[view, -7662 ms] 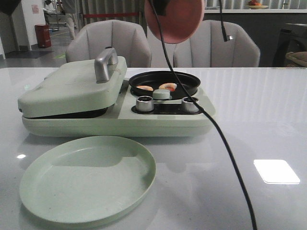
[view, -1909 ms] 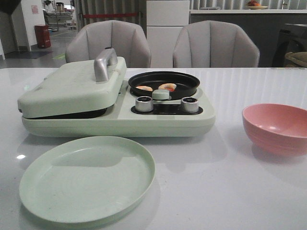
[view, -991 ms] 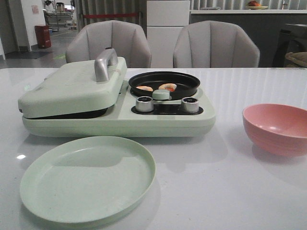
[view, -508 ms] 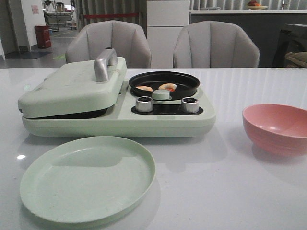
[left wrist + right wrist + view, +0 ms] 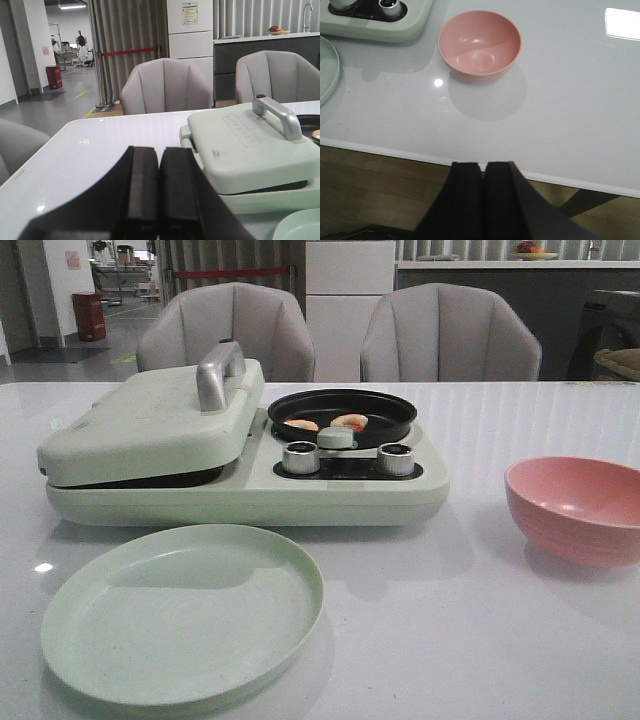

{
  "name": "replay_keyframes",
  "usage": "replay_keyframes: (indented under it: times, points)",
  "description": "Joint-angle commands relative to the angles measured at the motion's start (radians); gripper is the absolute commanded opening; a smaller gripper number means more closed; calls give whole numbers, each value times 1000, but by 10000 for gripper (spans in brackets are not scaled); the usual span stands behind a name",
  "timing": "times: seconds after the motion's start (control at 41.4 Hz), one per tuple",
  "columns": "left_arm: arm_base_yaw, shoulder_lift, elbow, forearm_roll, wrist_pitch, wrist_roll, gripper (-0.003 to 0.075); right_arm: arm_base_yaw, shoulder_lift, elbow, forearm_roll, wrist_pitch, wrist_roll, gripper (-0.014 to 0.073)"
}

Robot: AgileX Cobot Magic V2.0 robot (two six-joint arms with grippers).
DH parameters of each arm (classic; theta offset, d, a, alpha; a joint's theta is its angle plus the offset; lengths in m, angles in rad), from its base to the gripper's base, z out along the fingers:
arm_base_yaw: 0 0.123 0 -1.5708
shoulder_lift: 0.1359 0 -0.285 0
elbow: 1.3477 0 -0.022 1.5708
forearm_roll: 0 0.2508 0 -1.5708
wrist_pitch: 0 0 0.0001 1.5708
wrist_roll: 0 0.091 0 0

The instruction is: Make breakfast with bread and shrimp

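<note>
shrimp in black pan

**Colours on the table**

Breakfast maker pale mint green, handle silver, pan black, knobs silver with dark tops. Shrimp pale pink-white with orange-red streaks. Plate pale green, plain. Bowl salmon pink, plain. Table glossy white. Chairs grey. Left gripper and right gripper black.
</note>
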Motion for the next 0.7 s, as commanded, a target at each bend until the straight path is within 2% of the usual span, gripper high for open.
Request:
replay_keyframes:
  times: [0.0, 0.677]
  points:
    - [0, -25, 32, 3, -76, -26, 104, 0, 11, -25, -4, -59, 0, 36]
    - [15, -25, 32, 5, -77, -66, 104, 0, 11, -25, -4, -59, 0, 36]
